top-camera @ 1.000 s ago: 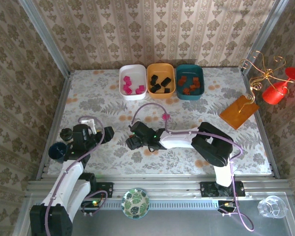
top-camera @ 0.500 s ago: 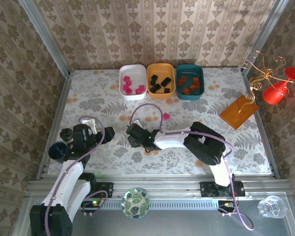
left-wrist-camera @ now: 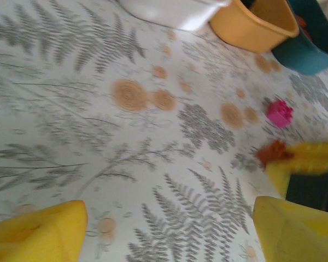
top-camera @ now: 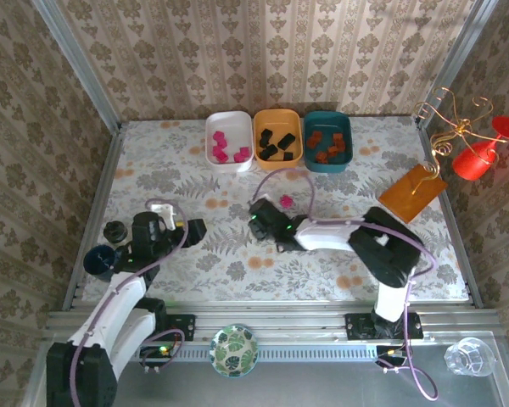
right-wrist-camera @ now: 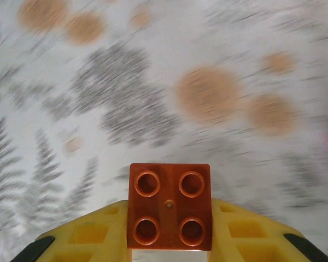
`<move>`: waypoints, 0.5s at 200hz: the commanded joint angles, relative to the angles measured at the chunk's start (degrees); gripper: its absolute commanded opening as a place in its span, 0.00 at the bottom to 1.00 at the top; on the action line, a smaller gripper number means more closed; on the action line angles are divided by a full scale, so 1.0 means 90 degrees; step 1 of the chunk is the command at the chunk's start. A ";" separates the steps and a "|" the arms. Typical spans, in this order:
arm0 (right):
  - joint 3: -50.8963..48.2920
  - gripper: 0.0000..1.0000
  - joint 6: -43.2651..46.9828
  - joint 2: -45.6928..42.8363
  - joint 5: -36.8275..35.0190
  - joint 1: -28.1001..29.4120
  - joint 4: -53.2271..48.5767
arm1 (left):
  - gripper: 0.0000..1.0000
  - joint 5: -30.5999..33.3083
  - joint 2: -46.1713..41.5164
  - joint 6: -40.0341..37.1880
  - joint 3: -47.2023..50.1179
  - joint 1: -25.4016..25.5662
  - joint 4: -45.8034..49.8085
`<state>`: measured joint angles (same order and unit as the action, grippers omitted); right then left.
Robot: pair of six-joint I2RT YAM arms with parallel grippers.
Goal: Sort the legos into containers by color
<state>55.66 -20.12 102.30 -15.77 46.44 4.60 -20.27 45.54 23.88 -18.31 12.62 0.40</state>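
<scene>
My right gripper [right-wrist-camera: 170, 221] is shut on an orange-brown lego [right-wrist-camera: 170, 206], studs hollow toward the camera, held just above the tablecloth. In the top view this right gripper [top-camera: 259, 214] sits mid-table, a little left of a loose magenta-pink lego [top-camera: 286, 202]. The left wrist view has the same pink lego [left-wrist-camera: 279, 113] and the held brown lego [left-wrist-camera: 271, 153]. My left gripper [left-wrist-camera: 167, 229] is open over bare cloth, at the left of the table [top-camera: 191, 229]. Along the back stand the white tray [top-camera: 229, 127] with pink legos, the orange-yellow tray [top-camera: 277, 158] with black ones, and the dark teal tray [top-camera: 327, 123] with brown ones.
A dark blue mug [top-camera: 97, 261] stands at the left edge beside my left arm. A flat orange card [top-camera: 411, 193] lies at the right, with a red stand [top-camera: 483, 153] behind it. On the near rail sit a green patterned bowl [top-camera: 234, 349] and a clear glass [top-camera: 469, 356].
My right gripper closed on the orange-brown lego and swung right and back toward the pink lego. My left gripper shifted slightly right, still open.
</scene>
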 commanded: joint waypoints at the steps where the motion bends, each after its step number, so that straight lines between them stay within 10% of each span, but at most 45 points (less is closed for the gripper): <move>1: -0.0121 0.32 -0.0033 -0.0706 0.0138 -0.0850 0.0270 | 0.81 0.0075 0.0153 0.0057 -0.0284 0.0677 -0.0468; 100: 0.3947 0.32 -0.0251 0.1931 -0.0106 -0.3734 -0.1535 | 0.80 0.1318 0.1279 0.0184 -0.1103 0.3019 -0.0988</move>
<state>79.94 -21.08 110.63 -15.16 15.73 0.05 -11.33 56.31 24.51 -25.39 37.50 -7.35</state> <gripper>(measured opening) 0.323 0.802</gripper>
